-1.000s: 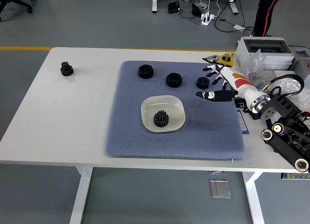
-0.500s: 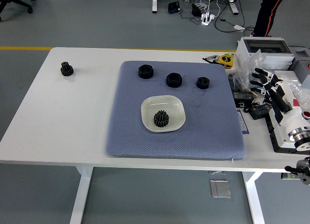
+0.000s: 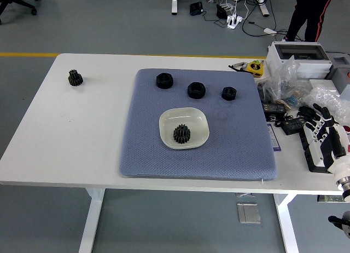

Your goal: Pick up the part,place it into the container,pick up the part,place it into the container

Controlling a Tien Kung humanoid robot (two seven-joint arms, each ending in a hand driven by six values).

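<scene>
**Right hand empty and off to the side, one gear in the bowl**

Well, starting at the fingers [image 3: 316,115]: they're spread loosely and hold nothing. My right hand [image 3: 325,133] sits at the right edge of the table, over the clutter there and well apart from the mat [image 3: 164,154]. My left arm is out of view.

One gear [image 3: 182,134] already lies in the white bowl [image 3: 167,133], which stands near the middle of the mat. Three black nuts remain along the mat's far edge: left nut [image 3: 164,80], middle nut [image 3: 197,90] and right nut [image 3: 229,93]. The right one is nearest my hand, so I'd judge it the next part to fetch.

On handling, I'd expect these to be hard, rigid pieces, dense for their size and not fragile. The flats on the outside look like the best hold: thumb on one flat, a finger or two opposite. The mat looks soft, so fingertips can press in a little to get under the rim. They may be smooth enough to slip if pinched on a corner.

Between hand and nut, cables, a black box [image 3: 273,108] and crinkled plastic bags [image 3: 284,78] crowd the table's right side; I'd lift over them. A second gear [image 3: 75,78] sits alone at the far left, on bare table. A person's legs [image 3: 309,15] show beyond the far edge.
</scene>
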